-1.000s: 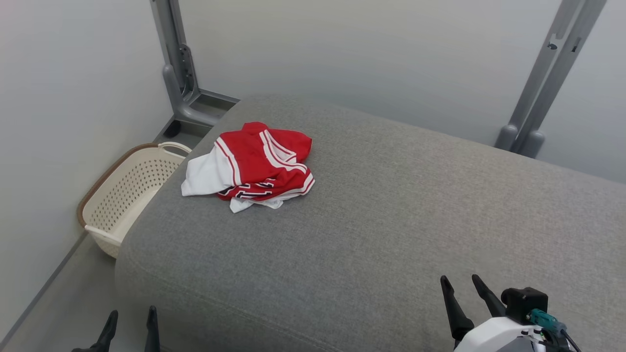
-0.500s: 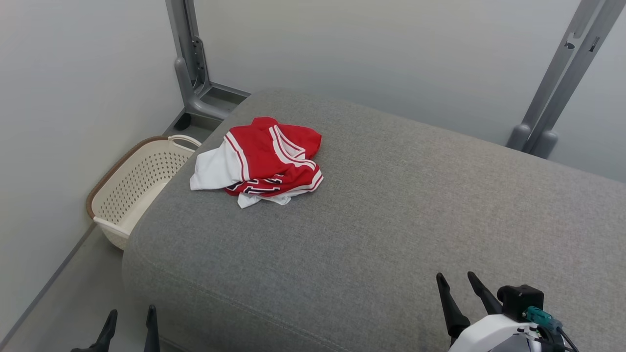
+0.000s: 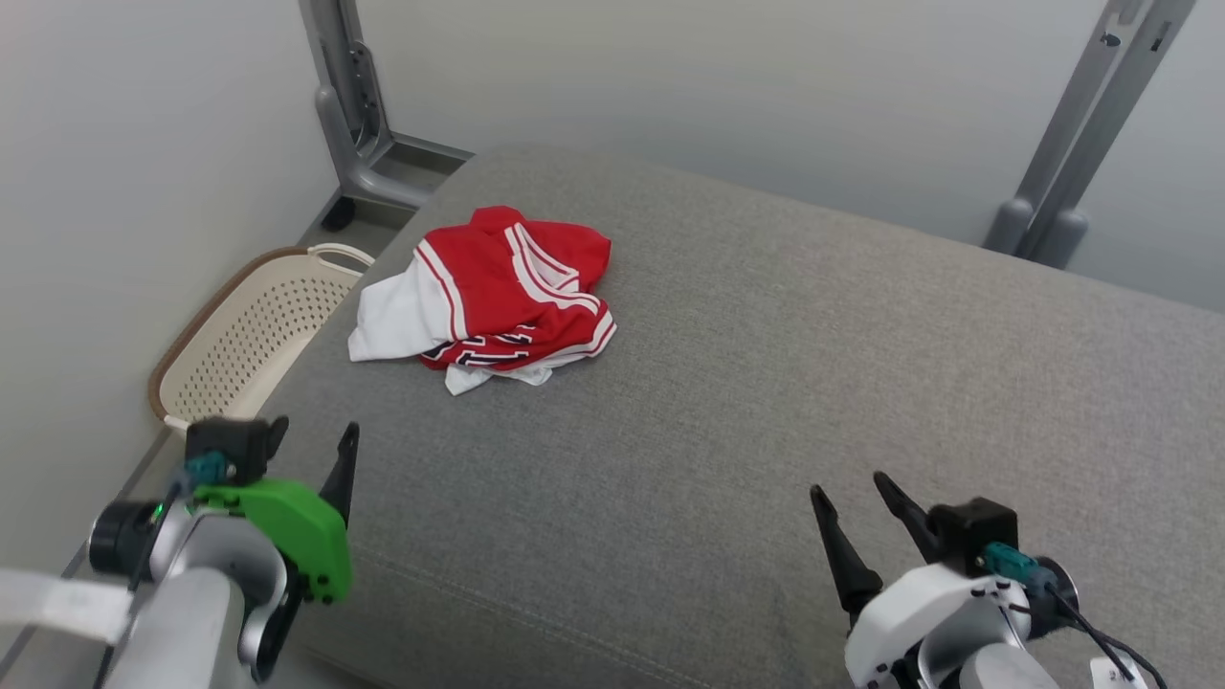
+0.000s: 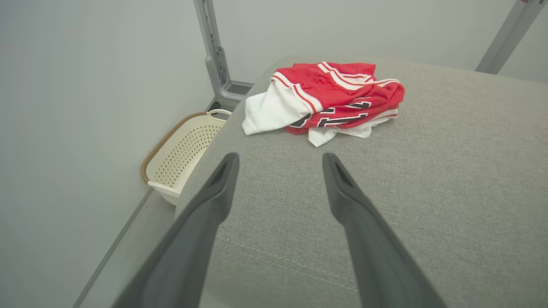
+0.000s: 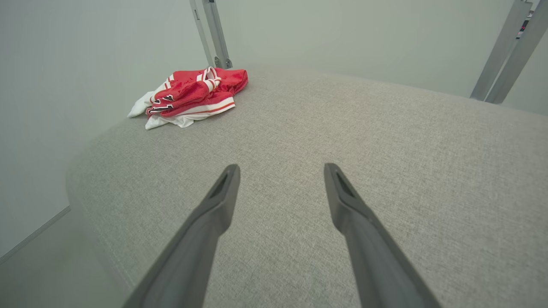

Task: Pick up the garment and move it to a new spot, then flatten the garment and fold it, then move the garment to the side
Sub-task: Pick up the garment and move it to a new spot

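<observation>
Standing at far left, basket [image 3: 244,349]: set on the floor beside the left end of the cushion [image 3: 785,383].
Left gripper [image 3: 316,433]: found at lower left of the head view; its fingers are spread wide and nothing is held between them.
Garment [image 3: 488,301]: a red and white jersey, bunched in a heap at upper left of centre, resting on the cushion near its left end (no clear long axis can be made out in the heap).
Cushion: grey fabric, bare across centre and right, where a new spot could be taken.
Right gripper [image 3: 847,483]: at lower right, parted wide with nothing held, well apart from the garment.
Deciding relation: the garment is placed above and slightly right of the left gripper, almost straight ahead along its fingers in the left wrist view; from the right gripper it is set far to the upper left, so the left arm is judged the nearer.
</observation>
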Controlling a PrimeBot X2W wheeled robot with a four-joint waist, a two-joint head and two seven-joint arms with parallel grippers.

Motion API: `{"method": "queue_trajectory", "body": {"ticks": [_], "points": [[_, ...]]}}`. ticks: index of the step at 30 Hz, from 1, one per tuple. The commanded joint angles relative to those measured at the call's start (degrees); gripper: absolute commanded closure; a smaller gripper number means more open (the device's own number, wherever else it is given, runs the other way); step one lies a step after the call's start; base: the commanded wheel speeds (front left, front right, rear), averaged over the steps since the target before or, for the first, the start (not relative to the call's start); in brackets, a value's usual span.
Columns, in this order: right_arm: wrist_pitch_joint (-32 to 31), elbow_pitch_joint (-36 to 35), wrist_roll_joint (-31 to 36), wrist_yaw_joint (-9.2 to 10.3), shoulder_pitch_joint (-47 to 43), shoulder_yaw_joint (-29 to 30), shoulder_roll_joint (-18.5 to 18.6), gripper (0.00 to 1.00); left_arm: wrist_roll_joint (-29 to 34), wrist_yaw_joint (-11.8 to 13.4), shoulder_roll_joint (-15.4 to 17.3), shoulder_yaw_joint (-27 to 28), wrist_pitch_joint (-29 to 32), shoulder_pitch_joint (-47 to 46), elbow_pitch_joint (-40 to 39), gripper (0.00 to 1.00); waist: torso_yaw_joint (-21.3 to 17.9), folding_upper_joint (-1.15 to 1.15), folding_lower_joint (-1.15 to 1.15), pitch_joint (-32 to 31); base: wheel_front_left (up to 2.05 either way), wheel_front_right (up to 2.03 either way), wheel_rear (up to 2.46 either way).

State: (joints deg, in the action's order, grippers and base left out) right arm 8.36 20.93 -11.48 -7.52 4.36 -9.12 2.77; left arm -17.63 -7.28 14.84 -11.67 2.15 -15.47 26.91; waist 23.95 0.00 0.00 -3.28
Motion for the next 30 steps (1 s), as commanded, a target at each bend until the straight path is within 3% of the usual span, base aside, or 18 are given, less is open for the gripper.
{"method": "queue_trajectory", "body": {"ticks": [1,8,16,23,30], "points": [[-1.32,-1.72,1.32,0.07,1.03,-0.59,0.24,0.0,-0.97,-0.16,0.89,-1.94,1.7,-3.52,1.22,0.0,-4.24,0.0,0.0,4.83,0.0,0.0,0.0],[-8.58,-11.66,5.56,0.07,2.89,-3.02,1.84,0.0,-10.72,-0.17,4.91,-13.45,6.93,-17.65,5.66,0.0,-9.72,0.0,0.0,12.8,0.0,0.0,0.0],[-13.36,-21.41,6.79,0.07,0.75,-1.67,4.44,0.0,-17.66,-0.18,9.12,-25.04,8.76,-27.92,10.28,0.0,-14.24,0.0,0.0,19.44,0.0,0.0,0.0],[-15.0,-26.4,7.21,0.07,-0.86,-0.75,4.79,0.0,-21.41,-0.19,11.24,-31.42,9.74,-34.07,15.19,0.0,-16.63,0.0,0.0,23.59,0.0,0.0,0.0],[-14.97,-27.79,7.17,0.07,-0.85,-0.33,4.8,0.0,-23.63,-0.19,11.33,-33.13,9.75,-37.56,21.08,0.0,-17.62,0.0,0.0,25.53,0.0,0.0,0.0]]}}
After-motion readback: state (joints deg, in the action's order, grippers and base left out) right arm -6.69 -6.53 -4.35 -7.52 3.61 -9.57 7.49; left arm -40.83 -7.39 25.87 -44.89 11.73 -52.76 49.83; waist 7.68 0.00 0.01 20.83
